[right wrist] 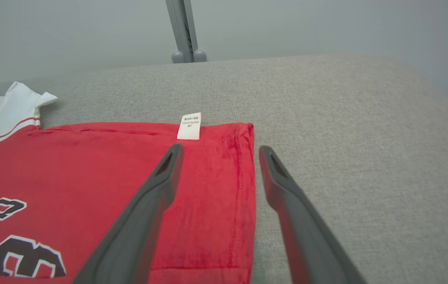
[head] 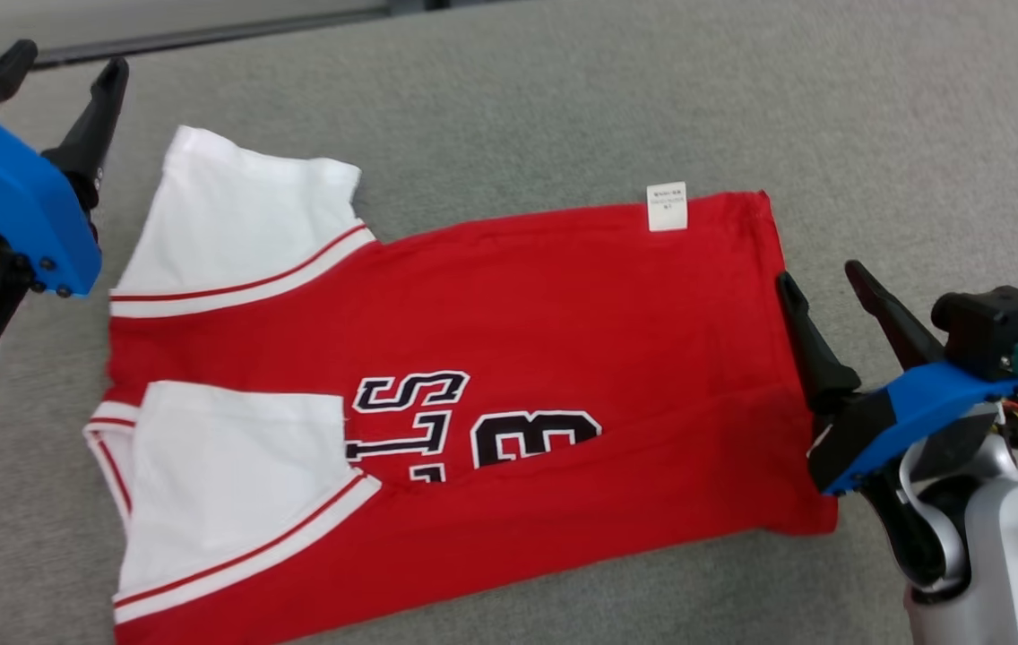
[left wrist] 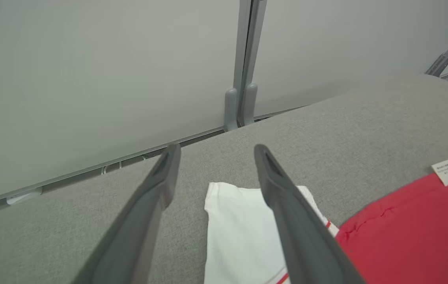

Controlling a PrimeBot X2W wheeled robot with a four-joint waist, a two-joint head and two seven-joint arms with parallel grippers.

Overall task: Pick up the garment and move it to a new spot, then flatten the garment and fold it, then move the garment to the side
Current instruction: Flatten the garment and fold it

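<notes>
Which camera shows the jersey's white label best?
The right wrist view: the label lies closest and largest, near the middle. In the head view the label is smaller, on the jersey's far edge; in the left wrist view the label is small, near the right edge.

The garment (head: 563, 296) is soft, matt knit cloth with a small papery white label (head: 667, 207); the grey surface (head: 563, 107) is coarse woven fabric. The left gripper (head: 70, 58) and right gripper (head: 817, 273) have matt dark plastic fingers (head: 95, 116) and smooth, faintly shiny blue housings (head: 7, 193).
</notes>
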